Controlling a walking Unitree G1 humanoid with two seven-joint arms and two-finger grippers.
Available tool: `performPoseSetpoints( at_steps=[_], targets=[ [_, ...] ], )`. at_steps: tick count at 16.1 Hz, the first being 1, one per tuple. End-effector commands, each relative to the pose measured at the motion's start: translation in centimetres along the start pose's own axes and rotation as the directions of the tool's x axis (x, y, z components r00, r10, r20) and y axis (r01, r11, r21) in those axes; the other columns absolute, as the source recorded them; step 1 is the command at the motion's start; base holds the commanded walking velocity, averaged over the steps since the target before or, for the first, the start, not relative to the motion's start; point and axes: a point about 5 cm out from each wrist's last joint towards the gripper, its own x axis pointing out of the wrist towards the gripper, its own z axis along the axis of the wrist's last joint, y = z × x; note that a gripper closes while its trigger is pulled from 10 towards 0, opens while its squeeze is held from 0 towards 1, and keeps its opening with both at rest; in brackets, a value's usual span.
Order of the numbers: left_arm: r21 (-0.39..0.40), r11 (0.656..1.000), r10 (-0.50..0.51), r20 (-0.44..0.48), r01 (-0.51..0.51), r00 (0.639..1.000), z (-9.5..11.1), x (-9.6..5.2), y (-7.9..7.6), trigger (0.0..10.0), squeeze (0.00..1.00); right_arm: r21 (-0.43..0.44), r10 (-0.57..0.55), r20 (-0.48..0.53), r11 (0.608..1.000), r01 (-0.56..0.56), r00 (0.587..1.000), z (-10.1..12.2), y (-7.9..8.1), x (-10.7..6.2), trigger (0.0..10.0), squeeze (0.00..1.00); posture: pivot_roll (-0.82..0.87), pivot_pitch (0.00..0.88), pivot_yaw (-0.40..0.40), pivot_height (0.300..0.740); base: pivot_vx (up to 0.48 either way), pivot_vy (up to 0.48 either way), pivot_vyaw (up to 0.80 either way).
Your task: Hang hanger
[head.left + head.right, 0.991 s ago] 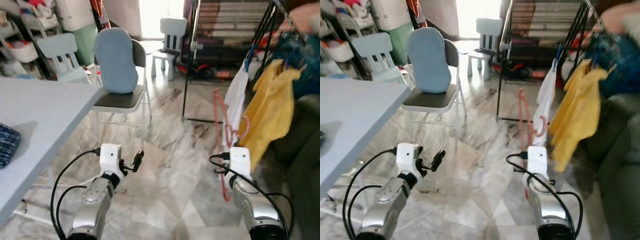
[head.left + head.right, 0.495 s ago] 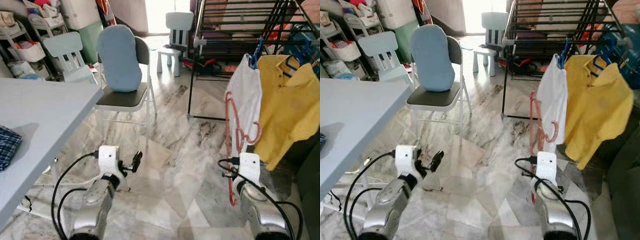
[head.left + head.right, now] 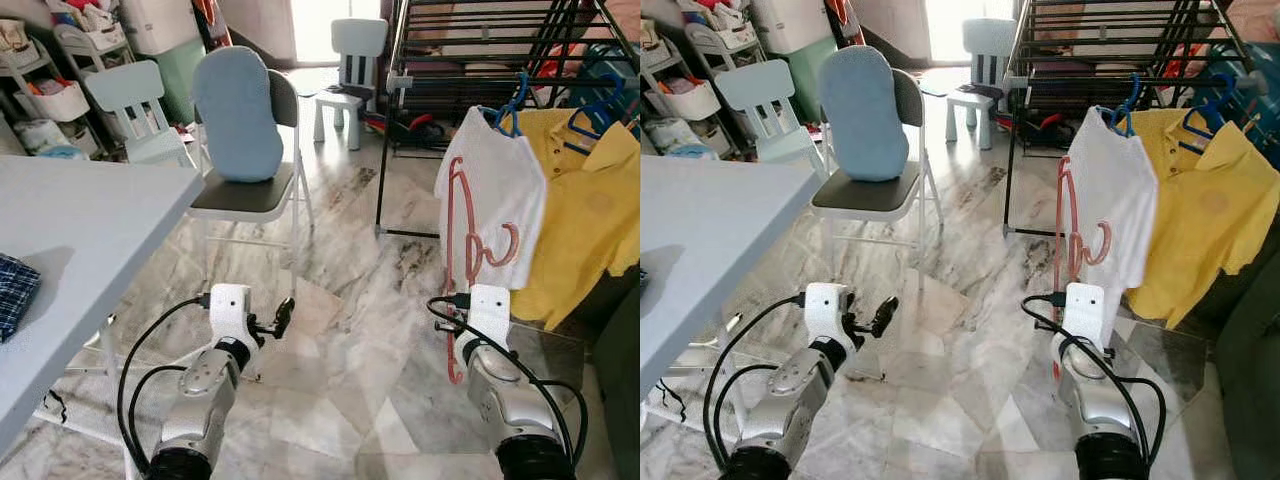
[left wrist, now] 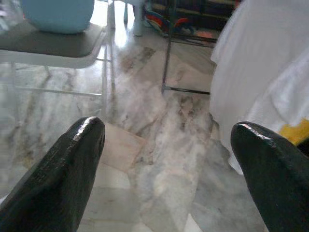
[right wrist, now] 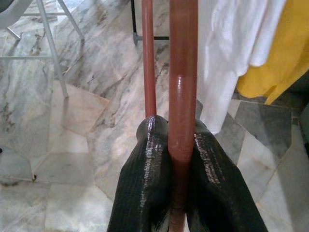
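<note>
A salmon-red plastic hanger (image 3: 458,235) stands upright in front of me, its hook (image 3: 508,243) curling toward a white shirt (image 3: 505,185). My right gripper (image 5: 179,141) is shut on the hanger's bar, which runs up between the two black fingers (image 5: 146,159) in the right wrist view. The right wrist (image 3: 489,306) sits low, just before the black drying rack (image 3: 470,70). The white shirt and a yellow shirt (image 3: 590,215) hang on that rack from blue hangers. My left gripper (image 3: 283,316) is held out low over the marble floor, open and holding nothing, its fingers (image 4: 72,164) wide apart.
A grey table (image 3: 80,230) fills the left, with a dark checked cloth (image 3: 15,290) at its edge. A folding chair with a blue cushion (image 3: 238,105) stands ahead on the left. Small pale chairs (image 3: 350,55) and shelves stand behind. A dark sofa edge (image 3: 620,360) is at the right.
The camera has swung and steadied toward the rack. The right gripper keeps its hold, and the hanger has moved at about the same height, before the white shirt. The left arm has edged slightly forward.
</note>
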Motion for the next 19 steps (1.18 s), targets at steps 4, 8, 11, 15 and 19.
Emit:
performPoseSetpoints(
  at_steps=[4,8,11,15,19],
  targets=[
    [-0.041,0.997,0.064,0.017,-0.064,0.998,-0.43,-0.88,0.96,10.0,0.00,-0.021,0.016,-0.031,1.000,-0.017,0.999,-1.08,-0.96,-0.60,10.0,0.00,-0.23,0.000,0.095,0.740,0.141,0.000,0.00],
    [-0.039,0.998,0.055,0.033,-0.054,0.998,0.04,-0.54,0.79,10.0,0.00,-0.014,0.027,-0.027,1.000,-0.027,0.999,-0.66,-0.89,-0.60,10.0,0.00,-0.24,0.000,0.093,0.740,0.392,0.000,0.00],
    [-0.037,0.998,0.050,0.029,-0.049,0.998,-0.04,-0.43,0.69,10.0,0.00,-0.016,0.038,-0.041,0.999,-0.038,0.998,-0.80,-0.80,-0.67,10.0,0.00,-0.24,0.000,0.092,0.740,0.428,0.000,0.00],
    [-0.034,0.999,0.034,0.025,-0.033,0.999,-0.20,-0.36,0.35,10.0,0.00,-0.014,0.041,-0.051,0.999,-0.042,0.998,-0.92,-0.82,-0.75,10.0,0.00,-0.24,0.000,0.091,0.740,0.428,0.000,0.00],
    [-0.034,0.999,0.039,0.024,-0.038,0.999,-0.19,-0.25,0.32,10.0,0.00,-0.042,0.078,-0.077,0.996,-0.082,0.994,-1.23,-0.51,-0.83,10.0,0.00,-0.24,0.000,0.089,0.740,0.425,0.060,0.00]
  ],
)
